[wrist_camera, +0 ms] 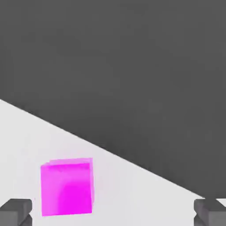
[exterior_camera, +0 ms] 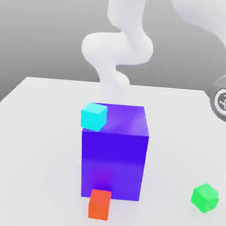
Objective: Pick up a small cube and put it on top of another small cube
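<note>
The small bright green cube [exterior_camera: 205, 197] sits on the white table [exterior_camera: 35, 152] at the exterior view's front right, alone. A small red cube [exterior_camera: 99, 204] stands against the front face of the large blue-purple cube [exterior_camera: 114, 153]. A small cyan cube [exterior_camera: 93, 116] shows at that big cube's upper left corner; whether it rests on it I cannot tell. In the hand view my gripper [wrist_camera: 113, 212] is open, its two grey fingertips [wrist_camera: 16, 211] far apart and nothing held. A magenta cube [wrist_camera: 67, 187] lies on the table ahead of the fingers.
The white arm [exterior_camera: 121, 48] rises behind the big cube, and a grey joint [exterior_camera: 225, 100] sits at the exterior view's right edge. The table's far edge [wrist_camera: 110, 152] runs diagonally in the hand view, with dark background beyond.
</note>
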You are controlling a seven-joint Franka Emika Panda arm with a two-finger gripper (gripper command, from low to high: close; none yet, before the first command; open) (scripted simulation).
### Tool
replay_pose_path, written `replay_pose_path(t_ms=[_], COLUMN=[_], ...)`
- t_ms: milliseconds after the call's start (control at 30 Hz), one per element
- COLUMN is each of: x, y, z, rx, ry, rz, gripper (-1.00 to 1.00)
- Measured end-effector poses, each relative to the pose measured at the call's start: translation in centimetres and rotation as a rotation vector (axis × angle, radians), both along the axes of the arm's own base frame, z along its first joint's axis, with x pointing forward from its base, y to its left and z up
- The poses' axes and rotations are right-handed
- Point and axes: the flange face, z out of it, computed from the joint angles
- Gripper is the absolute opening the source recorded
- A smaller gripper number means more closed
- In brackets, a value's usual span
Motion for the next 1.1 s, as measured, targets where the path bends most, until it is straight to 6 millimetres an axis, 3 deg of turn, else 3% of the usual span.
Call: replay_pose_path(t_ms=[133, 167, 367, 433, 533, 700, 967, 1100], x=[-0.5, -0.5, -0.6, -0.5, -0.8, -5.1, -12.9, -13.8], y=[0.8, 0.8, 0.8, 0.8, 0.8, -0.3, -3.6, -4.1], z=[-6.6, -7.6, -8.1, -6.4, -2.2, 0.7, 3.3, -0.2], rx=[-0.003, -0.003, -0.002, -0.002, -0.002, 0.0, -0.005, -0.008], ry=[0.02, 0.02, 0.021, 0.021, 0.022, 0.024, 0.022, 0.02], rz=[0.011, 0.012, 0.012, 0.012, 0.02, 0.164, 0.403, 0.433], gripper=[0.0, -1.0, -1.0, -1.0, -1.0, -1.0, -1.0, -1.0])
